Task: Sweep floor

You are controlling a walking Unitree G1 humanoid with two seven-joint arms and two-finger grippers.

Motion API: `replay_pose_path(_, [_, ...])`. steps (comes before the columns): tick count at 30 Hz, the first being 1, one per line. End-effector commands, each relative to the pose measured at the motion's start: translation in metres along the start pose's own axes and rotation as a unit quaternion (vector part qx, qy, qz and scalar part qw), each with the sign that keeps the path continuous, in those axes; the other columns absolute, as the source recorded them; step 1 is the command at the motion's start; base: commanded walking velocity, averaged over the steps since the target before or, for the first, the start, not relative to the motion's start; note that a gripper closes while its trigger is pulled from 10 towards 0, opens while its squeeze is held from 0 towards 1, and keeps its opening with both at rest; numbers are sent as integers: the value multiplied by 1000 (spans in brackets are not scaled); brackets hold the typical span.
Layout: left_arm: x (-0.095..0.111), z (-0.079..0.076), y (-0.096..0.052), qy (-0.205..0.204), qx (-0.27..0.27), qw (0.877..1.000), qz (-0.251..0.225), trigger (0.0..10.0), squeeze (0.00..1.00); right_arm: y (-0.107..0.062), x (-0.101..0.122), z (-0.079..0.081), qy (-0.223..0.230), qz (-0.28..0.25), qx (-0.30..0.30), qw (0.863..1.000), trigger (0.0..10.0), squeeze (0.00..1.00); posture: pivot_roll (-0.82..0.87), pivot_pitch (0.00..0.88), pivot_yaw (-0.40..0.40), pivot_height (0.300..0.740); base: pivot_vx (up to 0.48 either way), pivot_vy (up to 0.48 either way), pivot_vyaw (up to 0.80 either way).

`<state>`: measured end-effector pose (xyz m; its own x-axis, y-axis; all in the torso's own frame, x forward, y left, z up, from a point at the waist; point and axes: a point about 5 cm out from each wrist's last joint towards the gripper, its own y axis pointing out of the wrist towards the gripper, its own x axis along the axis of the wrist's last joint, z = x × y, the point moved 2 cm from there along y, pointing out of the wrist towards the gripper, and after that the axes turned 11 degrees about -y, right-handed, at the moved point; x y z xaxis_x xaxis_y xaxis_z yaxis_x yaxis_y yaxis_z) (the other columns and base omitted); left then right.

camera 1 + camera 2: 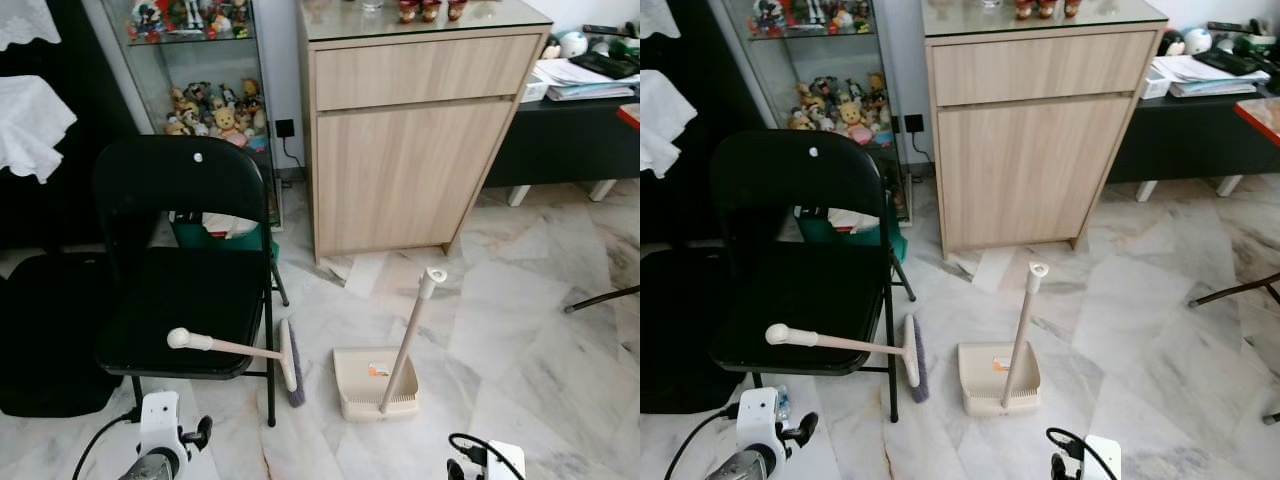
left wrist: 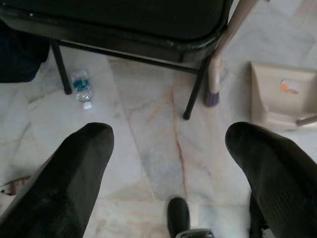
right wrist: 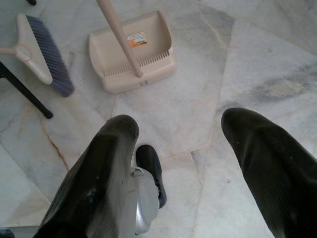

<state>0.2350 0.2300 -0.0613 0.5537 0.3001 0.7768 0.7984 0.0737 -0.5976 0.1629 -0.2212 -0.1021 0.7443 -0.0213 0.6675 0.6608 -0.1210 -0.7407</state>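
White marble floor (image 1: 520,330): cream plastic dustpan (image 1: 375,385) lower centre holds only its upright handle; left gripper (image 2: 168,148) and right gripper (image 3: 181,126) spread wide, empty.

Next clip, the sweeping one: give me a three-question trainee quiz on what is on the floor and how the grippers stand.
1. True or false: the broom lies flat on the floor, well away from the black folding chair.
2. Which stands upright on the marble floor? A) the dustpan with its long handle B) a mop C) a bucket
3. Fill in: under the chair, near one leg, lies a small plastic ____.

Key
1. False: its head rests on the floor by the chair's front leg, and its handle leans over the seat.
2. A.
3. Bottle. The left gripper and right gripper both hang open above the floor, holding nothing.
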Motion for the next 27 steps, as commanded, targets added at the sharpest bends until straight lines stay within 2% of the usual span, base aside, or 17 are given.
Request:
replay_pose_path(1, [12,-2,3,-16,-5,1000,-24,10000,1000,-2,-6,-1,0,8,-2,1000,10000,0,-24,65,44,740,0,0,0])
replay_pose_path(3, [19,-5,5,-22,-11,999,-37,10000,1000,-2,-6,-1,-1,8,-2,1000,10000,0,-24,65,44,740,0,0,0])
replay_pose_path(4, [29,-11,7,-27,-22,998,-56,10000,1000,-2,-6,-1,-1,9,-2,1000,10000,0,-25,61,44,740,0,0,0])
replay_pose_path(6, [29,-11,7,-27,-22,998,-56,10000,1000,-2,-6,-1,-1,9,-2,1000,10000,0,-25,61,44,740,0,0,0])
replay_pose_path(8, [36,-19,9,-22,-36,997,-70,10000,1000,-2,-7,-1,-2,9,-2,1000,10000,0,-32,51,48,740,0,0,0])
replay_pose_path(11, [38,-22,10,-19,-43,996,-76,10000,1000,-3,-7,-1,-2,10,-2,1000,10000,0,-32,51,48,740,0,0,0])
replay_pose_path(13, [38,-28,8,-9,-66,994,-85,10000,1000,-3,-8,-1,-2,10,-2,1000,10000,0,-33,44,51,740,0,0,0])
replay_pose_path(17, [36,-28,4,1,-86,992,-91,10000,1000,-3,-8,-1,-4,11,0,1000,10000,0,-32,43,51,740,0,0,0])
replay_pose_path(20, [34,-23,2,-1,-85,992,-91,10000,1000,-3,-9,0,-5,12,1,1000,10000,0,-28,35,52,740,0,0,0])
replay_pose_path(27, [44,-29,3,-1,-104,989,-109,10000,1000,-3,-9,0,-5,12,2,1000,10000,0,-28,37,54,740,0,0,0])
